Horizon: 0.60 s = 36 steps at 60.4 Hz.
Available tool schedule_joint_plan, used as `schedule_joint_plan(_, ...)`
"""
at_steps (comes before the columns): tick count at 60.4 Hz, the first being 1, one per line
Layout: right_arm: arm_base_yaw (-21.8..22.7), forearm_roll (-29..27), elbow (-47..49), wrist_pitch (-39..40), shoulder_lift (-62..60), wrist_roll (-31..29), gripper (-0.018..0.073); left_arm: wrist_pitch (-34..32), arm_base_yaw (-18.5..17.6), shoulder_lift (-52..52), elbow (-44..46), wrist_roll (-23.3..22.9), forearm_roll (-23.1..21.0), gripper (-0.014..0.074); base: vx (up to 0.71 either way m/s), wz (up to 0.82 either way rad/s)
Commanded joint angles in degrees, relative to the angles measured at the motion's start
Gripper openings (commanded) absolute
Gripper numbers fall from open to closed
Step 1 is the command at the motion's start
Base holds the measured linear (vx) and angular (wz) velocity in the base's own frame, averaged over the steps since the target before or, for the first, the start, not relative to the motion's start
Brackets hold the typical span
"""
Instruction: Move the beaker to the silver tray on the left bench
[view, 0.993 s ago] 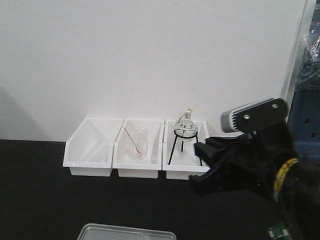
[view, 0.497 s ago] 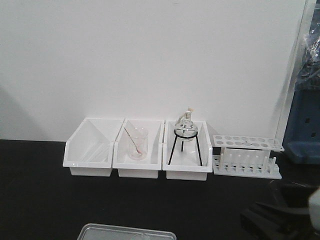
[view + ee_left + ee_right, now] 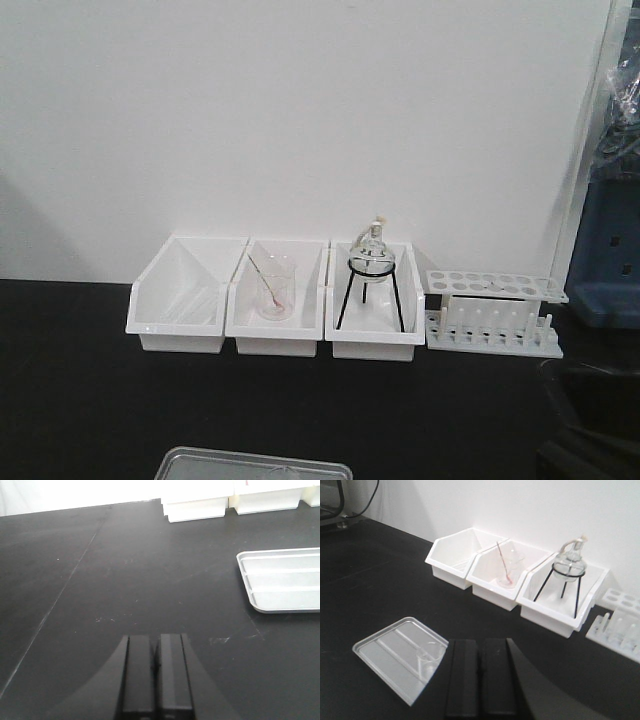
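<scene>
Beaker [image 3: 432, 656] looks like it's already sitting in the silver tray [image 3: 385, 652] near the front edge of the desk, though clear glass on pale metal is hard to be sure of. Right hand [image 3: 480, 675] and left hand [image 3: 155, 672] are both clenched on nothing. The right one hangs just beside the tray, so a careless swing could tip the glass over.

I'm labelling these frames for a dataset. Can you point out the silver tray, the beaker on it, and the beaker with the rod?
silver tray [image 3: 385, 652]: right wrist view, bare floor of the tray.
beaker [image 3: 431, 659]: right wrist view, glass wall, partly hidden by the gripper.
beaker with the rod [image 3: 275, 292]: front view, glass wall, in the middle white bin.
</scene>
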<state>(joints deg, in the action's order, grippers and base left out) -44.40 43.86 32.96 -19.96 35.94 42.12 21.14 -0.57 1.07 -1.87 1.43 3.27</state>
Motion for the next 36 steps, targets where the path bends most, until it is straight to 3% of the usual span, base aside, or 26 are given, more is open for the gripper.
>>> schedule_joint_plan(1, 0.3, 3.7, 1.6, 2.6, -1.8, 0.0, -0.0014, -4.6, -0.3, 0.4, -1.1, -0.1, -0.1, 0.0001, 0.00, 0.00)
schedule_joint_plan(6, 4.4, 2.4, 1.1, 2.8, -5.4, -0.4, -0.0014, -4.6, -0.3, 0.4, -1.1, -0.1, -0.1, 0.0001, 0.00, 0.00)
schedule_joint_plan(13, 15.4, -4.2, -2.9, 3.9, -14.6, -5.9, -0.0014, -4.6, -0.3, 0.4, -1.1, -0.1, -0.1, 0.0001, 0.00, 0.00)
schedule_joint_plan(26, 36.1, -25.8, -14.7, 3.9, -32.1, -27.2, -0.0014, -4.6, -0.3, 0.4, -1.1, -0.1, -0.1, 0.0001, 0.00, 0.00)
schedule_joint_plan(36, 43.6, -38.9, -23.9, 6.2, -37.3, -39.5, -0.0014, -4.7, -0.3, 0.4, -1.1, -0.1, -0.1, 0.0001, 0.00, 0.00)
